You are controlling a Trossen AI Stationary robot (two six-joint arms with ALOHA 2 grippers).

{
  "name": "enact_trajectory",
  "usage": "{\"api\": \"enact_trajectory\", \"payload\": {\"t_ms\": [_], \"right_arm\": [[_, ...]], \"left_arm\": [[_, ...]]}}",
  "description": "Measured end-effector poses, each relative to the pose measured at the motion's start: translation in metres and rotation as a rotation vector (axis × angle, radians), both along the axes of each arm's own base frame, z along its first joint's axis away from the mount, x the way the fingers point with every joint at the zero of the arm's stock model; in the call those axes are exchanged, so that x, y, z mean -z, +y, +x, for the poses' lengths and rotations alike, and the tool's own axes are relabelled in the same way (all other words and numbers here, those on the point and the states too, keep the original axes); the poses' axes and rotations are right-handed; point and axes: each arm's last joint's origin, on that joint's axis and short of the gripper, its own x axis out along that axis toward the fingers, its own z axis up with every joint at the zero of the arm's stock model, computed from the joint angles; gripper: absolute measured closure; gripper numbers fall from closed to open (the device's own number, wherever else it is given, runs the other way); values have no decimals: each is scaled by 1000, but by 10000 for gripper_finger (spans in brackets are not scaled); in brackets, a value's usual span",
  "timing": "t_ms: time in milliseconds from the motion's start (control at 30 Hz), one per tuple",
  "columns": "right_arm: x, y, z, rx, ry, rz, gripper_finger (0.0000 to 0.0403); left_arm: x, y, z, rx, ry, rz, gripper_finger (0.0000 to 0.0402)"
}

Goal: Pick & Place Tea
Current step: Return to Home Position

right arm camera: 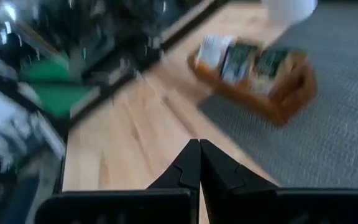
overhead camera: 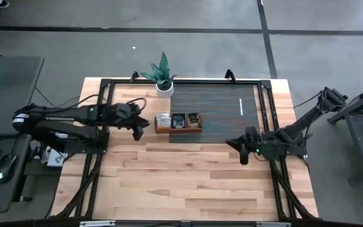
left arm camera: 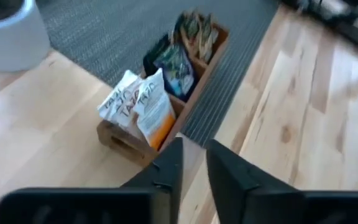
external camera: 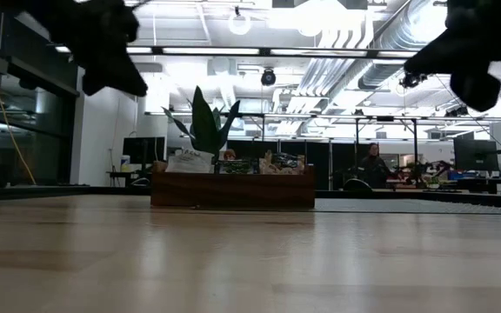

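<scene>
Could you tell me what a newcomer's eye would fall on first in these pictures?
The wooden organizer at the left edge of the dark mat draws the eye, stuffed with tea sachets: white-and-orange ones at one end, darker ones beside them. A potted plant stands behind it; the left gripper hangs by the organizer's left end, the right gripper near the mat's front right corner, both empty.

Light is bright and even from overhead, so the pale wooden plank table (overhead camera: pixel 188 183) only gets faint, soft shadows. The low view stares right into glaring white ceiling strip lights (external camera: pixel 320 17): the dark left arm (external camera: pixel 103 39) and dark right arm (external camera: pixel 477 43) go pure silhouette, and the tabletop gets a sheen. The right wrist view is smeared with motion blur, and the left one is soft too.
</scene>
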Motion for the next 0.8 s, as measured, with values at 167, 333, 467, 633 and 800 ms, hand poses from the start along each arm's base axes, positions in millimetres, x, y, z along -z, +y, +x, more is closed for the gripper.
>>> {"api": "enact_trajectory", "payload": {"t_ms": [167, 333, 467, 633, 800], "right_arm": [[1, -18, 3, 72, -74, -24, 403], [0, -40, 14, 63, -80, -37, 403], [-5, -59, 22, 44, -112, -69, 403], [-9, -81, 25, 65, -130, -104, 403], [-8, -91, 24, 78, -186, -113, 403]], "left_arm": [[13, -10, -27, -44, -94, -22, 394], [24, -11, -48, -81, -193, -69, 397], [29, -11, -59, -94, -241, -64, 400], [42, -10, -70, -121, -283, -50, 401], [59, -10, -76, -127, -360, -76, 401]]}}
